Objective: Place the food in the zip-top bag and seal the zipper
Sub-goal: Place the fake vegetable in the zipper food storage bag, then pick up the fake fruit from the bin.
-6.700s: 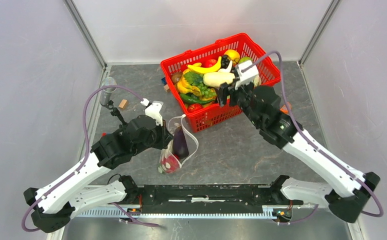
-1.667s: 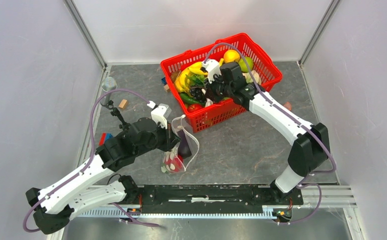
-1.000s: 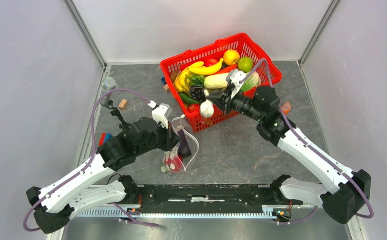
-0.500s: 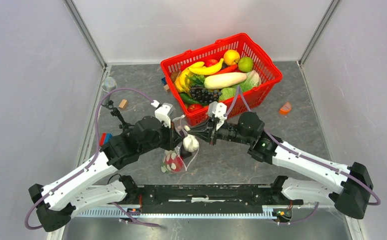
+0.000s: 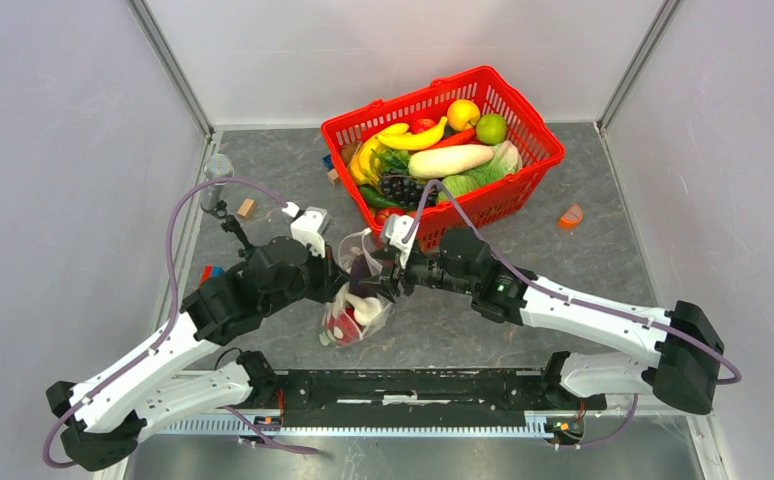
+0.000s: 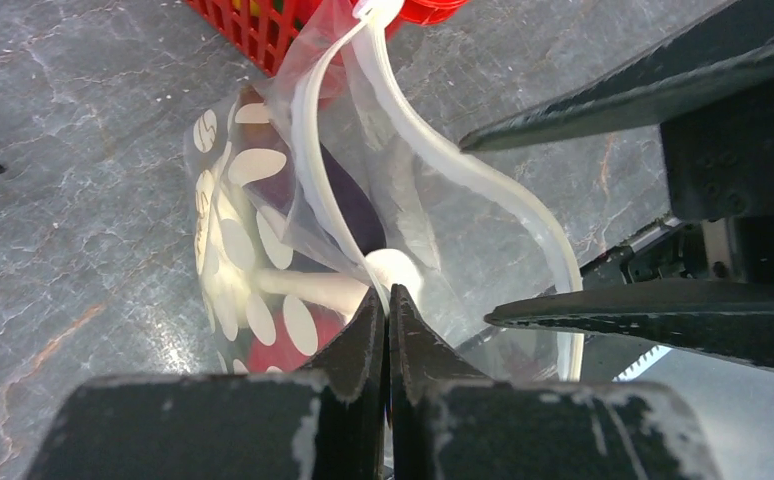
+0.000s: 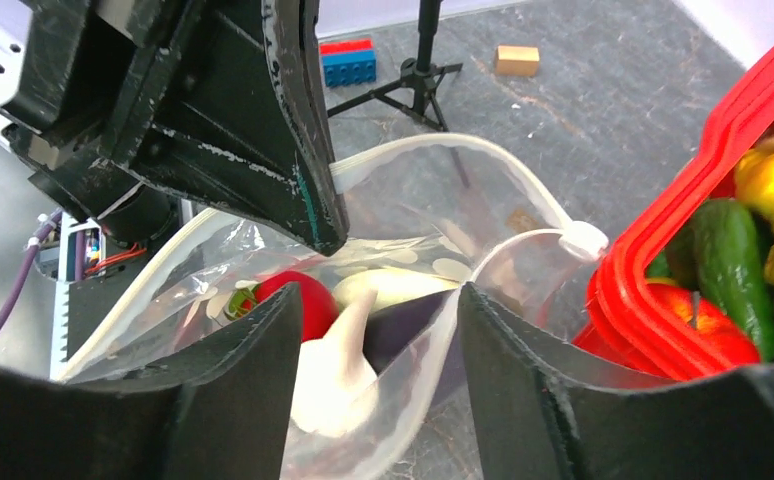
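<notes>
The dotted zip-top bag (image 5: 335, 318) hangs open between the arms. My left gripper (image 6: 385, 300) is shut on the bag's rim and holds the mouth up; it also shows in the top view (image 5: 341, 283). The whitish zipper (image 6: 463, 170) curves round the open mouth. My right gripper (image 7: 381, 292) is open at the mouth, its fingers either side of a white garlic bulb that lies inside the bag. A red fruit (image 7: 303, 300) and a purple eggplant (image 6: 348, 200) lie in the bag too. More food fills the red basket (image 5: 523, 175).
An orange wedge (image 5: 569, 215) lies right of the basket. A wooden block (image 5: 246, 208), a small black tripod (image 5: 228, 220), blue and red bricks (image 5: 206, 273) and a clear cup (image 5: 217, 167) sit at the left. The basket rim (image 7: 663, 260) is close beside the bag.
My right gripper carried the white garlic bulb from the basket to the bag mouth and opened; the bulb now lies inside the bag. My left gripper kept hold of the rim.
</notes>
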